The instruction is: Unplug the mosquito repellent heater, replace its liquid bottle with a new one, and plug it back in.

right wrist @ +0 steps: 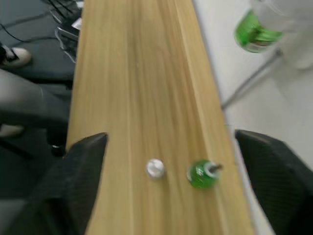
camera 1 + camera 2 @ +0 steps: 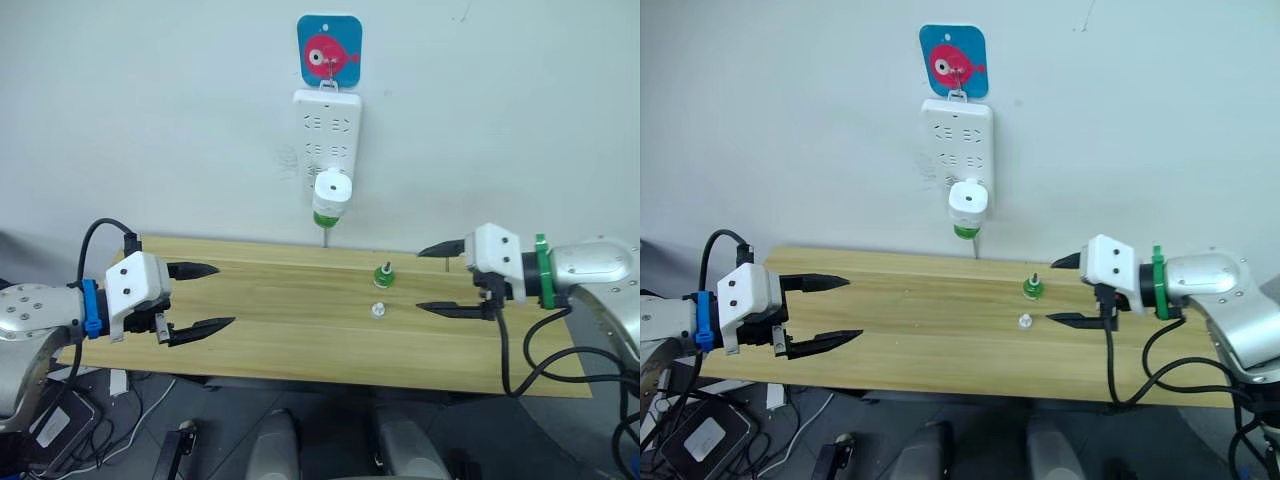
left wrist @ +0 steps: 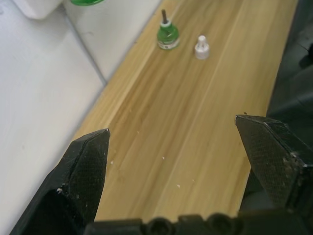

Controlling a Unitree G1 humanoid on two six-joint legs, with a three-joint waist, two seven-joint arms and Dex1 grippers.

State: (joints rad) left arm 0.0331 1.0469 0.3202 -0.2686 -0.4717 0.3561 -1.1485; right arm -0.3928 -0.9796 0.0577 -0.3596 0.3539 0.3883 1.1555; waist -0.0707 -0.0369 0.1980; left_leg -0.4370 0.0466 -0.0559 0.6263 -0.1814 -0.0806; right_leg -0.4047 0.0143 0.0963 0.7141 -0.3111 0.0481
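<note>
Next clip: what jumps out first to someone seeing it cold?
The white heater with a green bottle under it, plugged into the wall power strip below a fish hook. On the wooden table stand a green bottle with a dark wick and a white cap, between two open grippers.

White heater (image 2: 332,190), green bottle (image 2: 383,276), white cap (image 2: 378,309), pale striped wood table (image 2: 300,340)

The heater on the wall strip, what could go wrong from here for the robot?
1. The power strip seems to hang from one hook, so tugging the heater could swing or unhook it.
2. The uncapped green bottle stands upright near the open right gripper; a brush could tip it and spill liquid.
3. The loose white cap could be knocked off the table.
</note>
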